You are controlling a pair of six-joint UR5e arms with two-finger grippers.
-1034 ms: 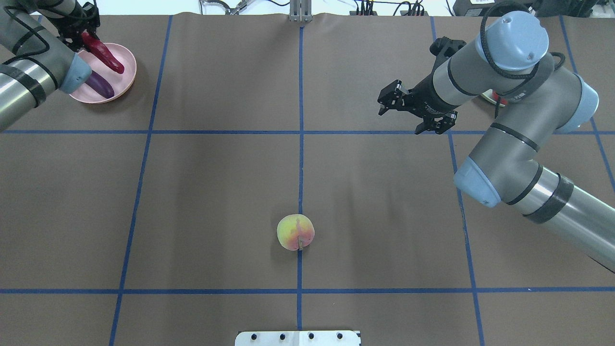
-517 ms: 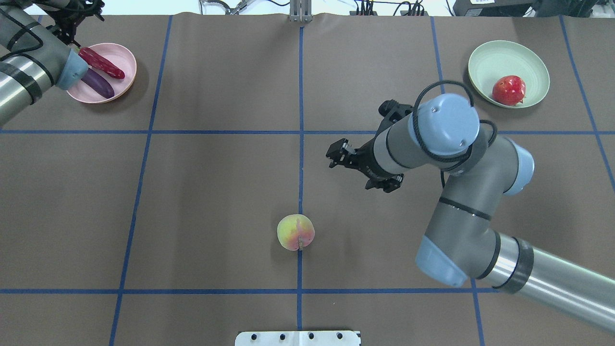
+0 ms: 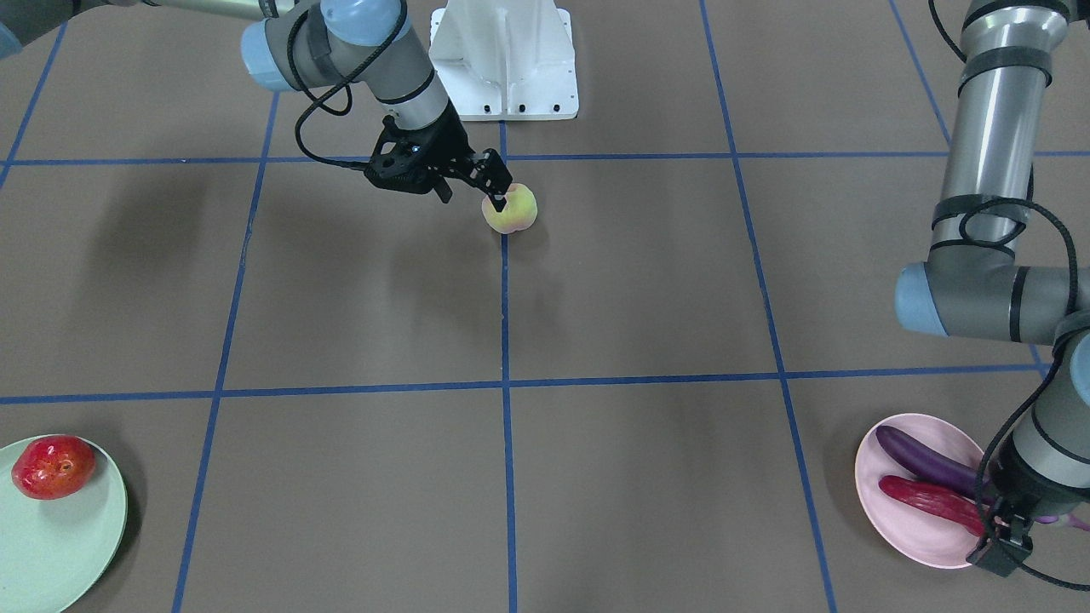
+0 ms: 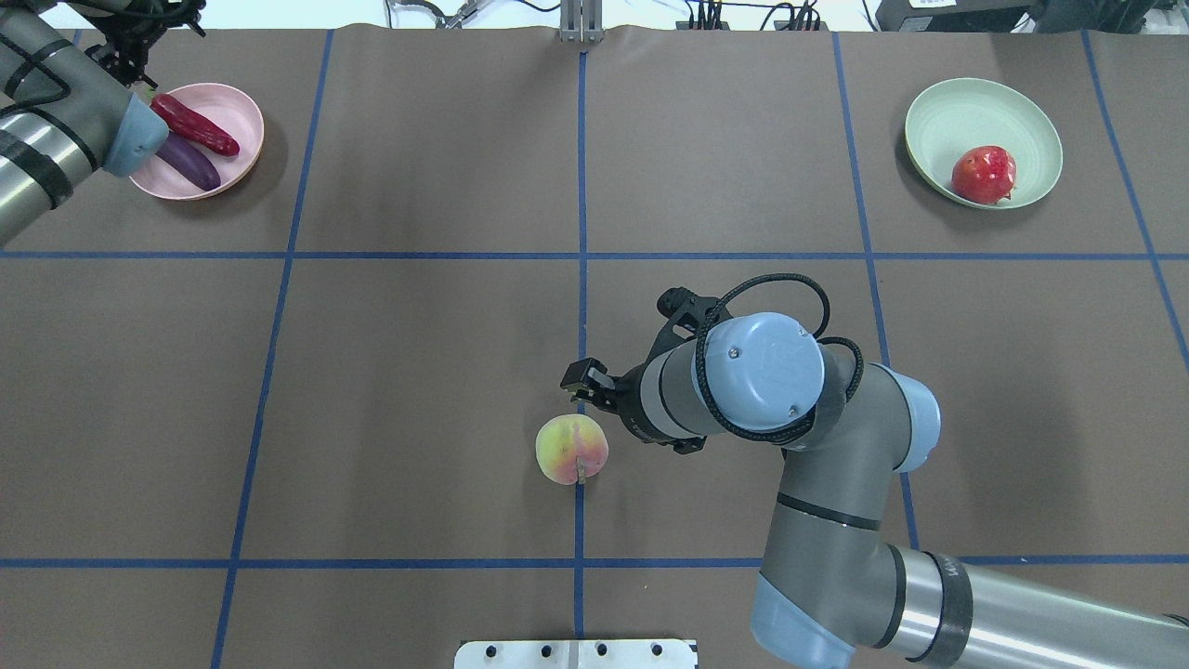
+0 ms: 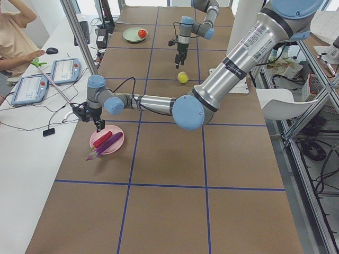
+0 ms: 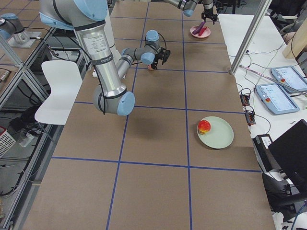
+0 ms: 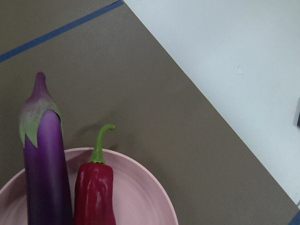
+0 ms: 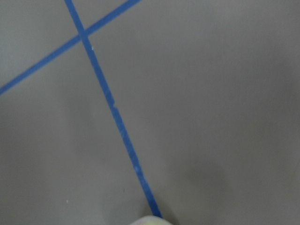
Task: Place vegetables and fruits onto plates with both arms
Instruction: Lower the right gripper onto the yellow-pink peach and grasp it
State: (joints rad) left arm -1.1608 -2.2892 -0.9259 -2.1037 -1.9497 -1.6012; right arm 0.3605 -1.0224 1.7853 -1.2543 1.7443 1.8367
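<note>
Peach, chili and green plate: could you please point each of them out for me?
peach (image 4: 571,450), overhead view, middle of its top.
chili (image 4: 195,124), overhead view, middle of its body.
green plate (image 4: 947,116), overhead view, bare inner surface.

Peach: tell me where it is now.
Overhead view: the peach sits mid-table on the blue centre line, with the right gripper close at its upper right.

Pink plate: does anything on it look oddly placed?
Slightly. The long glossy purple eggplant overhangs the pale pink round plate's rim, its green-capped tip over the brown table; nothing looks spilled or damaged.
</note>
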